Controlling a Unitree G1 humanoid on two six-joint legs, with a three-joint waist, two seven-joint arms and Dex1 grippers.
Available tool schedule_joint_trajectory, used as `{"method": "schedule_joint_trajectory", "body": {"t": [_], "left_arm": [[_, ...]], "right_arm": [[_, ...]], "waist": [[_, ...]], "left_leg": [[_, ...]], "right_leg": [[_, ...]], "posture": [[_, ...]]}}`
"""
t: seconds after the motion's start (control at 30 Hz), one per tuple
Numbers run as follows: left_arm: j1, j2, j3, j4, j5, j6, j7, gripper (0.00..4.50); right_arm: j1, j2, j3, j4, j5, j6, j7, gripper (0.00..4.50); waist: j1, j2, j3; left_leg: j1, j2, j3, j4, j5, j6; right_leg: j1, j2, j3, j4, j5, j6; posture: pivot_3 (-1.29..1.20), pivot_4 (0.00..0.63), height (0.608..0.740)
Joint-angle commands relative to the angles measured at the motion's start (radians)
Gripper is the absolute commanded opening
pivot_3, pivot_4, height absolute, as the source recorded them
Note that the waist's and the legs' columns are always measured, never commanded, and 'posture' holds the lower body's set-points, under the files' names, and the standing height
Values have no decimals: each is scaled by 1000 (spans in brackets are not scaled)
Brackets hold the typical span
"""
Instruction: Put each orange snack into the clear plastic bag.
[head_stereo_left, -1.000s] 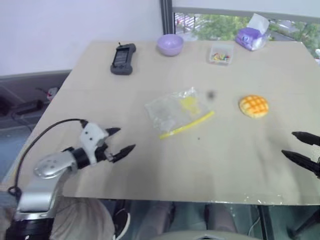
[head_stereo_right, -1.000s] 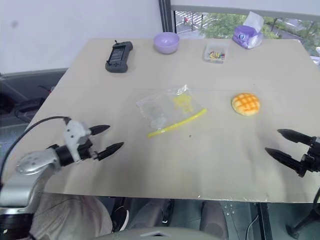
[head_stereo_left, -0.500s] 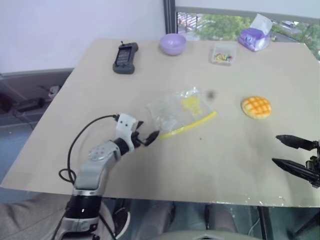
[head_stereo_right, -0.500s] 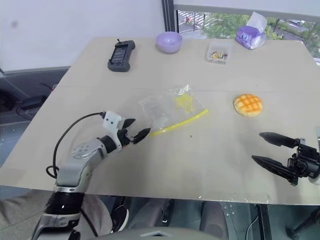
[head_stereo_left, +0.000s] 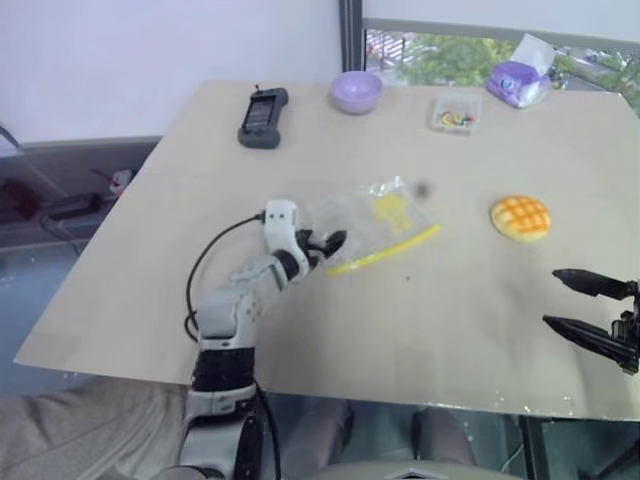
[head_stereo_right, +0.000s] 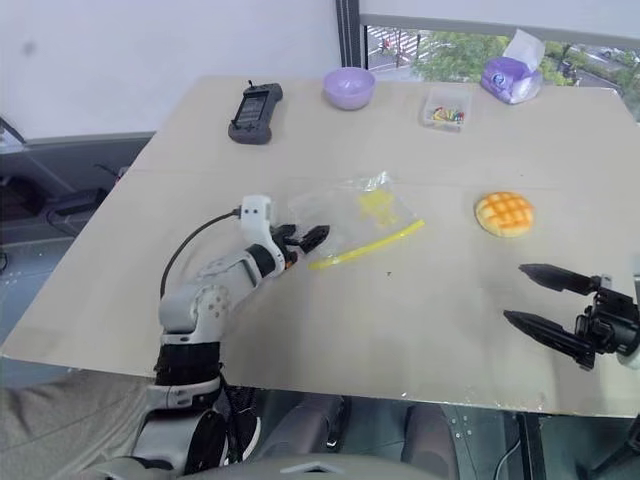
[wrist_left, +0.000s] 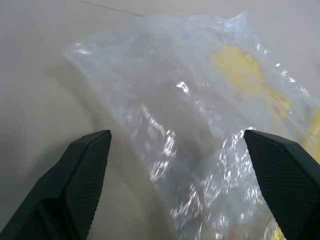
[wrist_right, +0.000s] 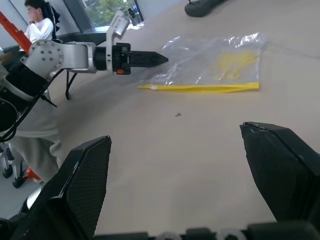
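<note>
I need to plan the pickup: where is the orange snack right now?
In the left eye view, the orange snack lies on the table's right side, right of the clear plastic bag.

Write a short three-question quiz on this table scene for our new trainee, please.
1. True or false: the orange snack already lies inside the clear plastic bag.
2. Which tool is at the bag's edge? A) left tool B) right tool
3. Fill in: the purple bowl stands between the black handheld device and the small clear ____ of colourful bits.

Key:
1. False; it sits on the table, apart from the bag.
2. A
3. box
</note>
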Motion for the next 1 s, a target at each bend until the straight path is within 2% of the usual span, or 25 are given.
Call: {"method": "schedule_joint_trajectory", "body": {"t": [0.03,0.13,0.23,0.4,0.43,0.47,0.5,0.6,0.77,1.0], "left_arm": [[-15,-31,-74,109,8,101,7,4500],[-34,-42,-54,135,-8,145,4,4500],[-53,-62,-6,161,-35,193,13,3692],[-90,-86,47,189,-56,254,27,1358],[-95,-87,49,195,-54,255,28,749],[-98,-88,51,199,-53,256,28,319],[-100,-90,53,202,-53,255,28,113],[-103,-93,60,204,-64,238,20,113],[-97,-120,140,150,-160,222,-15,113],[-160,-225,366,67,-498,416,18,113]], "right_arm": [[-14,-7,-10,2,-1,-18,16,4465],[-13,-7,-17,0,-1,-17,19,4465],[-5,-5,-26,-1,-3,-20,22,4500],[0,-3,-31,-1,-5,-23,23,4500],[-1,-2,-31,0,-5,-24,23,4500],[-1,-2,-30,0,-5,-25,22,4500],[-2,-2,-30,1,-5,-27,22,4500],[-5,-3,-26,6,-6,-30,23,4500],[-8,0,-19,8,-9,-33,22,4500],[-38,11,27,-19,-38,2,-75,4500]], "waist": [[3,-1,0],[6,2,-3],[8,2,-4],[15,1,-4],[17,1,-4],[18,1,-4],[20,1,-4],[20,1,-4],[19,-1,-3],[6,-13,5]], "left_leg": [[0,0,0,0,0,-1],[0,0,0,0,2,-3],[0,0,0,0,1,-3],[0,0,0,0,2,-3],[0,0,0,0,2,-3],[0,0,0,0,2,-3],[-1,0,0,0,2,-3],[-1,-1,0,0,2,-3],[-1,0,1,0,2,-3],[-3,0,0,0,2,-3]], "right_leg": [[0,0,0,0,0,0],[0,0,0,0,0,0],[0,0,0,0,0,0],[0,0,0,-1,0,1],[0,0,0,-1,0,1],[0,0,0,-1,0,1],[0,0,0,-2,0,1],[0,-1,0,-2,0,1],[0,-1,1,-2,1,1],[-2,-1,1,-2,1,1]], "posture": [[0,150,740],[0,150,740],[0,150,740],[0,150,740],[0,150,740],[0,150,740],[0,150,740],[0,150,740],[0,150,740],[0,150,740]]}}
